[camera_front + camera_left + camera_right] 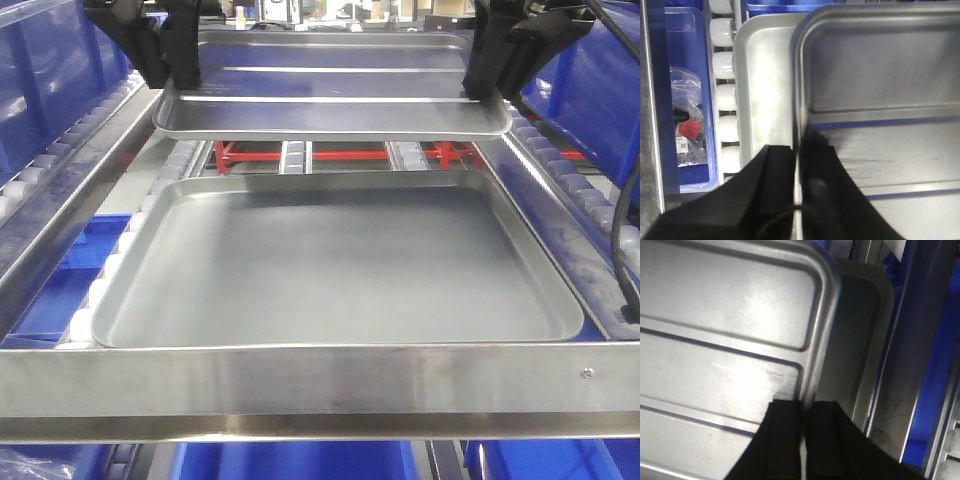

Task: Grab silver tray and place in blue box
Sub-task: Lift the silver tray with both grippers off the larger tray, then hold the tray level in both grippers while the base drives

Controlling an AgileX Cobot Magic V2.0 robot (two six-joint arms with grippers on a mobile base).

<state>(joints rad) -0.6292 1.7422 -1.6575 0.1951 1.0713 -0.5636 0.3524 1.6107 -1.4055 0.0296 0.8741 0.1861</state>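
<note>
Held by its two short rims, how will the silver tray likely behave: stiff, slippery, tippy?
Probably stiff: the silver tray spans level between left gripper and right gripper without sagging. Likely slippery: polished metal, thin rim pinches.

Large dull grey plain-floored metal tray (340,270), centre; white plastic rollers (726,95) at its 9 o'clock; red metal frame (350,155) at 12 o'clock.

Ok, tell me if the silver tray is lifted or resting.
Lifted. Left gripper and right gripper clamp the silver tray, which hangs above the grey tray.
</note>
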